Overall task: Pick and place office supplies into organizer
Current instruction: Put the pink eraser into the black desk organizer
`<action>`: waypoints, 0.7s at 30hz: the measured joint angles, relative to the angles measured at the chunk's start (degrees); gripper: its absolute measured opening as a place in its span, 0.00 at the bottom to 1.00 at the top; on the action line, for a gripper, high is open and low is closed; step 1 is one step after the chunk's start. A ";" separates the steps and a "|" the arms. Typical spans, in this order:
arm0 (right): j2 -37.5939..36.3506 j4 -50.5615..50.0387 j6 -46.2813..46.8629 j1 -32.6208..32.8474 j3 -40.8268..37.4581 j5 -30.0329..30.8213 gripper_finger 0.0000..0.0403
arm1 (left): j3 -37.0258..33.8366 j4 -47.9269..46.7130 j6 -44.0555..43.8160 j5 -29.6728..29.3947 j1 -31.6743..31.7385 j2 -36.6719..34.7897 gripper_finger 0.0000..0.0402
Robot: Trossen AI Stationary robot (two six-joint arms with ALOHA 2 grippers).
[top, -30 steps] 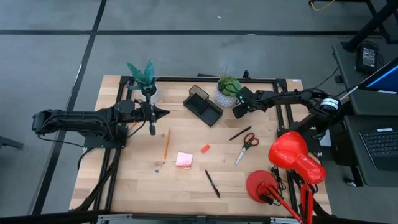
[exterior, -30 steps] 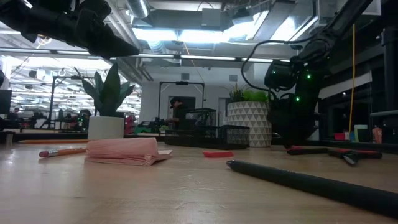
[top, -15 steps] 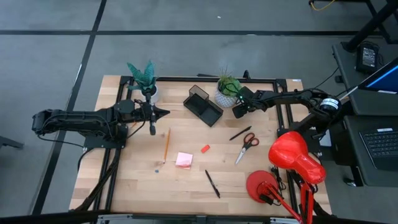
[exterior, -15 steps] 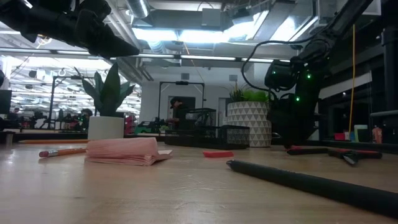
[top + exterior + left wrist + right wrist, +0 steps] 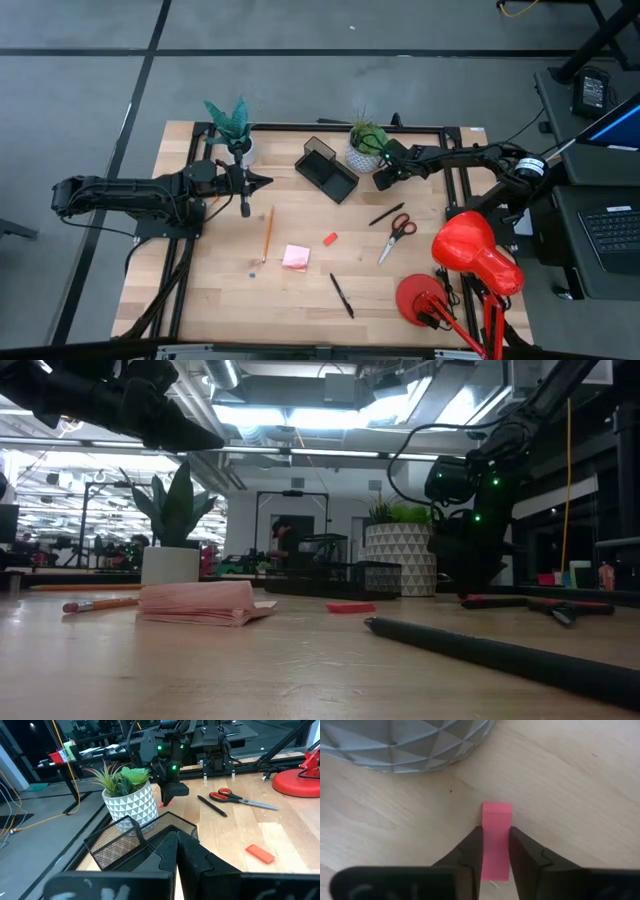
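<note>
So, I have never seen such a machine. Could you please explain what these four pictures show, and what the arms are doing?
It is a robot with two dark arms at a wooden table. One picture looks down from above, one looks level across the table, and two come from cameras on the wrists. On the table lie a pencil, a pink notepad, scissors, pens, a black mesh organizer and two potted plants. The right gripper has its fingers around a pink eraser beside the patterned pot. The left gripper waits shut, holding nothing.

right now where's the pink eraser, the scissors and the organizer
pink eraser [image 5: 496, 827], right wrist view, its upper face between the fingers
scissors [image 5: 402, 224], high view, the red handles
organizer [image 5: 339, 187], high view, the low tray's rim
</note>
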 joint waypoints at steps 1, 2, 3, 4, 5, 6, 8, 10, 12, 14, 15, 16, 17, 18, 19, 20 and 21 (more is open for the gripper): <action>0.00 -0.03 -0.40 0.00 0.00 0.01 0.19 | 0.00 0.00 0.01 0.00 -0.01 0.00 0.01; 0.00 -0.07 -0.54 0.02 0.00 0.02 0.18 | 0.00 0.00 0.00 0.00 -0.01 0.00 0.01; 0.00 -0.09 -0.54 0.02 0.00 0.02 0.18 | 0.00 0.00 0.02 0.00 -0.02 0.00 0.01; 0.00 -0.10 -0.53 0.02 0.00 0.02 0.18 | 0.00 0.00 0.02 0.00 -0.02 0.00 0.01; 0.00 -0.11 -0.52 0.02 0.00 0.03 0.18 | 0.00 0.00 0.00 0.00 -0.02 0.00 0.01; 0.00 -0.13 -0.52 0.02 0.00 0.04 0.18 | 0.00 0.00 0.01 0.00 -0.01 0.00 0.01; 0.00 -0.13 -0.52 0.02 0.00 0.05 0.18 | 0.00 0.00 0.01 0.00 -0.02 0.00 0.01; 0.00 -0.15 -0.52 0.02 0.00 0.07 0.18 | 0.00 0.00 0.00 0.00 -0.02 0.00 0.01; 0.00 -0.17 -0.58 0.00 -0.02 0.07 0.18 | 0.00 0.00 0.02 0.00 -0.01 0.00 0.01; -0.04 -0.18 -0.93 0.00 -0.02 0.07 0.18 | 0.00 0.00 0.00 0.00 -0.01 0.00 0.01; -0.21 -0.18 -1.25 0.00 -0.07 0.06 0.18 | 0.00 0.00 0.01 0.00 0.00 0.00 0.01; -0.59 -0.17 -1.61 0.00 -0.11 0.04 0.18 | 0.00 0.00 0.01 0.00 -0.02 0.00 0.01; -1.04 -0.15 -1.75 0.00 -0.11 -0.01 0.18 | 0.00 0.00 0.02 0.00 -0.01 0.00 0.01; -1.67 -0.10 -1.75 0.00 -0.17 -0.24 0.18 | 0.00 0.00 0.02 0.00 -0.02 0.00 0.01; -2.50 -1.03 -1.71 0.01 -0.29 -1.01 0.18 | 0.00 0.00 0.02 0.00 -0.02 0.00 0.01; -3.35 -2.09 -1.68 0.12 -0.45 -1.96 0.18 | 0.00 0.00 0.02 0.00 0.00 0.00 0.01; -4.30 -2.93 -1.68 0.33 -0.50 -3.15 0.18 | 0.00 0.00 0.02 0.00 0.00 0.00 0.01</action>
